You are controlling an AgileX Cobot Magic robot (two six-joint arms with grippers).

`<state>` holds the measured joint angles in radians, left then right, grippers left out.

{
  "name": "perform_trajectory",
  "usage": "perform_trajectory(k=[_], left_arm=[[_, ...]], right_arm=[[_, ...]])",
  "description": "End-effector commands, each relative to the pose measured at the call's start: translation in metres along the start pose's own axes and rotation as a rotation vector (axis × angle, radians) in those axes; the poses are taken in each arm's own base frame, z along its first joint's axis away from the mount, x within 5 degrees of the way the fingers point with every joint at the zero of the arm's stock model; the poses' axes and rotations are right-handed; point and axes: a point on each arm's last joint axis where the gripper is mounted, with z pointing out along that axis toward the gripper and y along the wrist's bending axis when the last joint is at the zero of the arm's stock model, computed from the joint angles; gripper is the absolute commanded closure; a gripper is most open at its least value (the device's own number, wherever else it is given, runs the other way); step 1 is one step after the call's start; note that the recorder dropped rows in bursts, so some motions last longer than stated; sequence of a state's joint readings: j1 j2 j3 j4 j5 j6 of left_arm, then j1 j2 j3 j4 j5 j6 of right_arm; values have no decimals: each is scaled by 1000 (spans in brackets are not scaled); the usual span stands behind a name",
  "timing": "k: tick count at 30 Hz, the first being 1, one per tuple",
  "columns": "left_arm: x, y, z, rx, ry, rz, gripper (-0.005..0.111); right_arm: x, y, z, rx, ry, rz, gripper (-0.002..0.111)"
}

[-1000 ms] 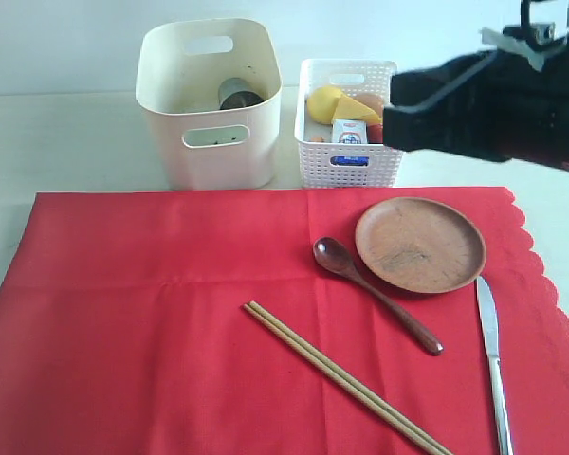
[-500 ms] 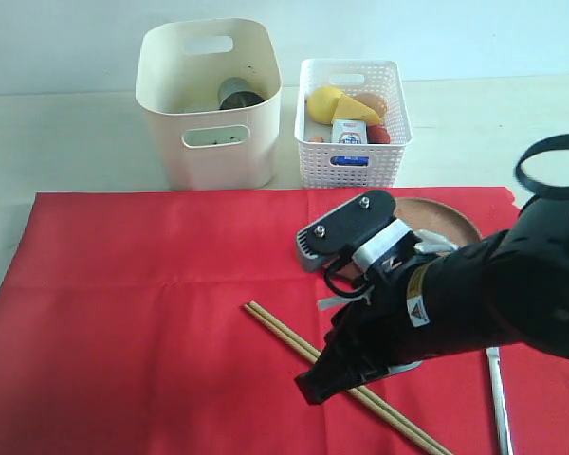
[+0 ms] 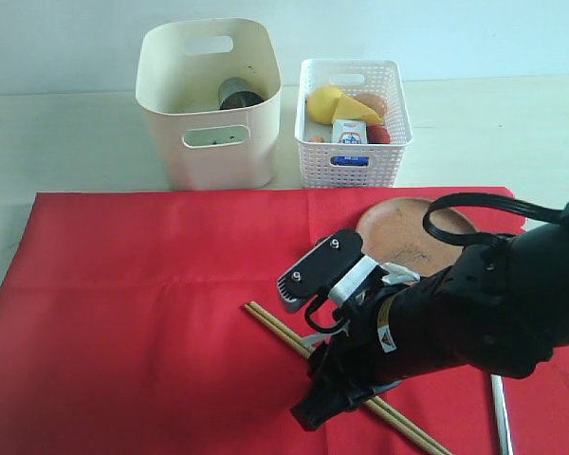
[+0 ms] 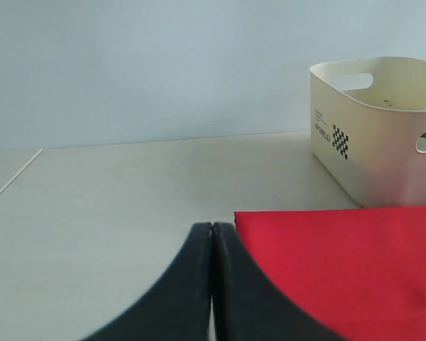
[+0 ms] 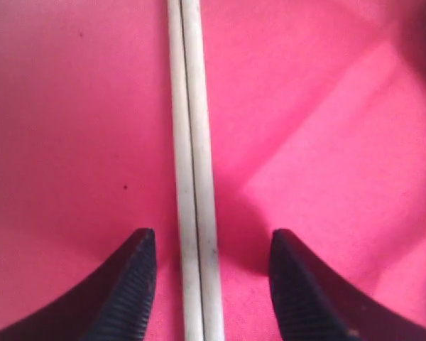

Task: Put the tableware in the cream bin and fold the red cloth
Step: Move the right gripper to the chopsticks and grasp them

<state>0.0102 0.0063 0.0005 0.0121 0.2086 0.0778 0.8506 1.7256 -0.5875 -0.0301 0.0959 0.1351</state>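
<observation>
The red cloth (image 3: 142,284) lies flat with the wooden chopsticks (image 3: 273,326) on it. My right gripper (image 3: 313,409) hangs open just above them, one finger on each side; the right wrist view shows the chopsticks (image 5: 192,142) running between the fingers (image 5: 138,284) of that gripper (image 5: 209,249). The brown plate (image 3: 403,232) is half hidden by the arm, and only the knife handle (image 3: 499,412) shows. The spoon is hidden. The cream bin (image 3: 209,104) holds the steel cup (image 3: 237,95). My left gripper (image 4: 212,231) is shut and empty beside a corner of the cloth (image 4: 326,263).
The white lattice basket (image 3: 349,128) with food and a milk carton stands right of the cream bin. In the left wrist view the cream bin (image 4: 376,135) stands beyond the cloth on the pale table (image 4: 128,192).
The right arm swung in from the upper right and came down over the cloth. It now sits lower and further left, with its open fingers on either side of the chopsticks.
</observation>
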Motion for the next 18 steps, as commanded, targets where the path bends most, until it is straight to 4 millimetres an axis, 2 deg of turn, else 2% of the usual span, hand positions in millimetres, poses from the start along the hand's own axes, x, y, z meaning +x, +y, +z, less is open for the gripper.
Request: perform_trajectory(k=[1, 4, 8, 12, 18], left_arm=[[-1, 0, -1, -3, -14, -2, 107], [-1, 0, -1, -3, -14, -2, 107], [-1, 0, -1, -3, -14, -2, 107], [-1, 0, -1, -3, -14, -2, 107], [-1, 0, -1, -3, -14, -2, 107]], right_arm=[[0, 1, 4, 1, 9, -26, 62], [0, 1, 4, 1, 9, -26, 78], [-3, 1, 3, -2, -11, -24, 108], [-13, 2, -7, -3, -35, -21, 108], [-34, 4, -35, -11, -133, -21, 108]])
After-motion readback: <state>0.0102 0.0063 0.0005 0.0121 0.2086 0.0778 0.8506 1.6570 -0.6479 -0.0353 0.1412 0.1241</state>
